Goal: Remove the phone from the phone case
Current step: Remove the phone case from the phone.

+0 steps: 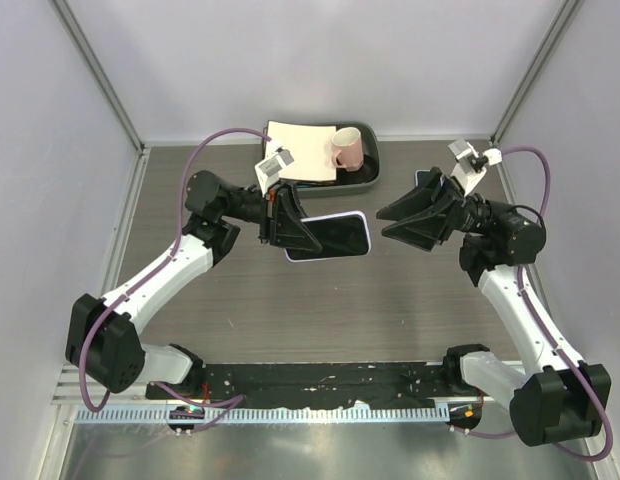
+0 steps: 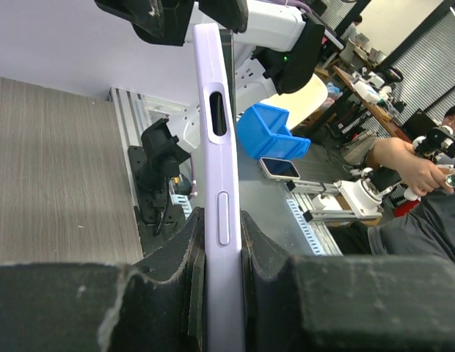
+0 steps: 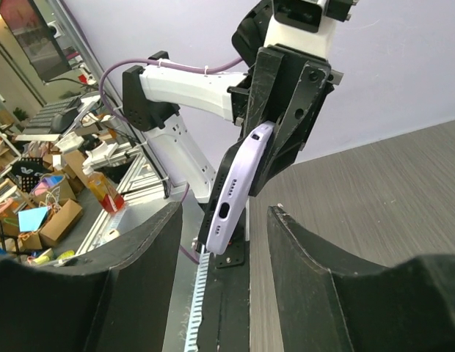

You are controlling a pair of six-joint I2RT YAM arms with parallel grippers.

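Observation:
My left gripper [image 1: 288, 228] is shut on one end of a phone [image 1: 335, 236] in a lilac case [image 1: 330, 216] and holds it above the table, dark screen up in the top view. In the left wrist view the case's lilac side edge [image 2: 220, 191] stands between my fingers [image 2: 185, 253]. My right gripper [image 1: 395, 222] is open, level with the phone's free end, a short gap away. In the right wrist view the case's end with its port cutout [image 3: 235, 198] sits between and beyond my spread fingers [image 3: 150, 249], not touched.
A dark tray [image 1: 368, 172] at the back of the table holds a pink mug [image 1: 346, 150] and a beige sheet [image 1: 300, 152]. A small dark object [image 1: 422, 178] lies behind my right gripper. A black strip [image 1: 320, 378] runs along the near edge.

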